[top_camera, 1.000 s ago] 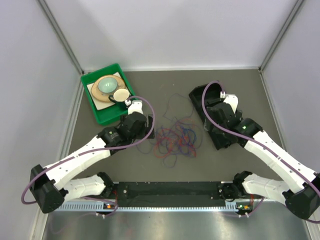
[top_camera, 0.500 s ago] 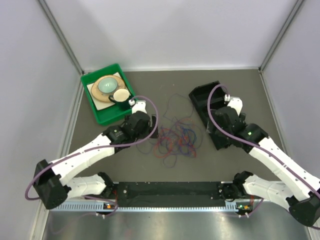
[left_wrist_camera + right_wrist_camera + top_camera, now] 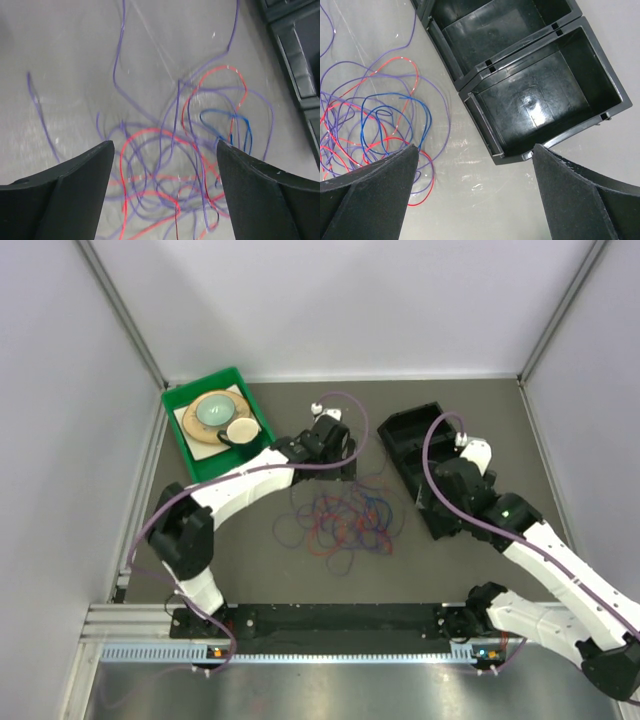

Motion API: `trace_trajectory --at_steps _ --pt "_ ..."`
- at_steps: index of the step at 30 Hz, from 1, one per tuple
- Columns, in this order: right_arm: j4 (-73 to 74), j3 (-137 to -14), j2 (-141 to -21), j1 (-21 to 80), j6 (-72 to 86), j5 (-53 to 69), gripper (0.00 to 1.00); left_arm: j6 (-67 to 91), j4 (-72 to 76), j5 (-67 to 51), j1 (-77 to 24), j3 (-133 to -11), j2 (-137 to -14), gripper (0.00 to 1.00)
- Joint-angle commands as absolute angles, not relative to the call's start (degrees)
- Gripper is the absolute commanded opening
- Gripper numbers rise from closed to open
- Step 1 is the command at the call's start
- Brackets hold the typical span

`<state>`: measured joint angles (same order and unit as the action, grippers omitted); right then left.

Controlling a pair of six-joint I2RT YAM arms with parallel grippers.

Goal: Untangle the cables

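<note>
1. Swinging over from the near-left, the left gripper (image 3: 338, 462) now hovers at the far edge of one loose tangle of thin red, blue and purple cables (image 3: 345, 518). It is probably lining up a first pull. The tangle lies between one green plastic tray (image 3: 172, 420) and one black plastic bin (image 3: 405, 435).
2. Left wrist: jaws spread and empty, with strands beneath.
3. Right wrist: the right gripper (image 3: 475, 150) gapes, holding nothing. Two bin compartments show, with the tangle to the left.

Robotics lab cell: white panel walls (image 3: 350, 310), metal corner posts (image 3: 125, 325), two arms (image 3: 240, 485) bolted to a base rail (image 3: 340, 618).
</note>
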<state>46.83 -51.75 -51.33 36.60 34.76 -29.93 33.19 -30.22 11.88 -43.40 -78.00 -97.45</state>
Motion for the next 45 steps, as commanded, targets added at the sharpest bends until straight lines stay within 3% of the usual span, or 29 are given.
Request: trace_trajectory --at_steps 1,8,10,12,13,14,22,25,29,40,45 --pt "46.6 -51.3 -49.7 37.2 35.3 -31.6 0.95 27.2 -33.5 6.4 -42.6 -83.3 -102.5 0.87" --pt "46.3 -51.6 -49.7 37.2 35.2 -30.6 0.95 26.3 -35.7 6.1 -42.4 -87.2 -108.9 0.75" --pt "46.4 -51.7 -49.5 37.1 35.3 -30.7 0.95 27.2 -36.9 4.6 -42.4 -88.7 -110.1 0.6" --pt "46.5 -51.7 -49.1 37.2 35.2 -30.8 0.95 27.6 -36.1 4.7 -42.4 -88.9 -109.8 0.32" --pt "46.7 -51.9 -49.1 37.1 35.2 -30.8 0.95 27.6 -35.9 5.3 -42.4 -89.8 -108.6 0.06" --pt "46.8 -52.1 -49.0 37.2 35.2 -30.9 0.95 27.6 -36.0 6.8 -42.3 -90.5 -107.6 0.0" --pt "45.1 -51.8 -47.5 37.2 35.7 -29.4 0.95 28.2 -31.8 2.9 -39.1 -92.1 -94.1 0.0" --pt "42.1 -51.0 -48.9 37.2 36.4 -24.9 0.95 28.8 -32.2 1.1 -38.1 -91.9 -92.5 0.0" --pt "35.9 -51.6 -54.4 37.2 38.1 -9.7 0.95 29.3 -31.8 2.0 -37.4 -89.1 -89.8 0.0" --pt "29.5 -51.9 -67.3 41.9 36.9 -6.3 0.82 31.4 -30.7 0.9 -33.9 -81.3 -84.7 0.0" --pt "28.4 -52.5 -70.2 43.4 35.0 -6.4 0.69 31.3 -30.8 1.5 -33.5 -81.1 -84.5 0.0"
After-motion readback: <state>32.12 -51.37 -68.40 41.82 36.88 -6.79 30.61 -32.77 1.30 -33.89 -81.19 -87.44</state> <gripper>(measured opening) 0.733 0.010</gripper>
